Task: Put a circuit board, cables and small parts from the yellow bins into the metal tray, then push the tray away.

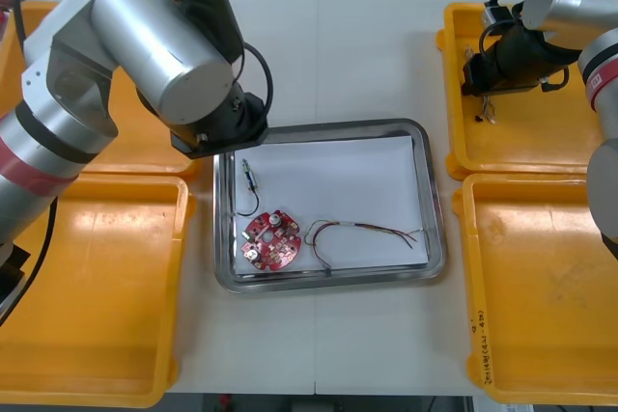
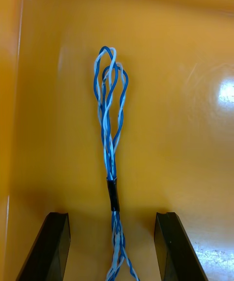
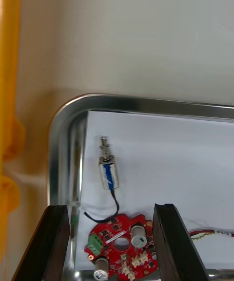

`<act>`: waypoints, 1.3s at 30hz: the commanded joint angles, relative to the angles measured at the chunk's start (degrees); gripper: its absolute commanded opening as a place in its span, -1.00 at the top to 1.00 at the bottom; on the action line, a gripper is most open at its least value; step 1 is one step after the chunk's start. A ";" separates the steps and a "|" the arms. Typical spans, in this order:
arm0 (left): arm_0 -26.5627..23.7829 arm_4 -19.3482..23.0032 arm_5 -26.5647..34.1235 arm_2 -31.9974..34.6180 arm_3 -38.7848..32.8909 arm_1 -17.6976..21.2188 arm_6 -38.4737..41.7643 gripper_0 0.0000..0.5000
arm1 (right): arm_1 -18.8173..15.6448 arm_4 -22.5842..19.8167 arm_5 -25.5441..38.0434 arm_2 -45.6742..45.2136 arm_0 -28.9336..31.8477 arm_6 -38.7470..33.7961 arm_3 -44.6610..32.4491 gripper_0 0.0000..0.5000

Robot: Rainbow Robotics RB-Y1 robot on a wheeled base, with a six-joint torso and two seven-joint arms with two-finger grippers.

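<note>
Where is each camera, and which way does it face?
Front view: overhead, looking steeply down at the light table, yellow plastic bins, shiny metal tray; both silver arms show.
Left wrist view: on that wrist, facing the tray's corner; open left claw shows.
Right wrist view: on that wrist, facing a twisted blue and white cable in a bin; open right claw shows.
Shared: front and left wrist views show the round red circuit board.

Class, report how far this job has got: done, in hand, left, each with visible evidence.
Done: circuit board, red and yellow cable and a small metal part lie in the metal tray. In hand: the right gripper, open, straddles the blue and white cable in a yellow bin, not yet gripping; the left gripper hangs open over the tray. Left: bring that cable over, push the tray away.
</note>
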 commanded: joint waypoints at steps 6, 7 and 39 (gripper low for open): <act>-3.30 6.58 7.30 11.46 -0.40 5.85 -11.40 -1.00 | 0.91 -0.46 -0.56 0.60 -1.84 -2.64 0.31 -1.00; -3.30 6.58 7.30 11.46 -0.40 5.85 -11.40 -1.00 | 0.91 -0.46 -0.56 0.60 -1.84 -2.64 0.31 -1.00; -13.76 5.70 -13.71 18.32 36.26 8.93 -35.21 -1.00 | -2.60 1.91 15.18 1.13 -1.04 -1.94 -9.97 1.00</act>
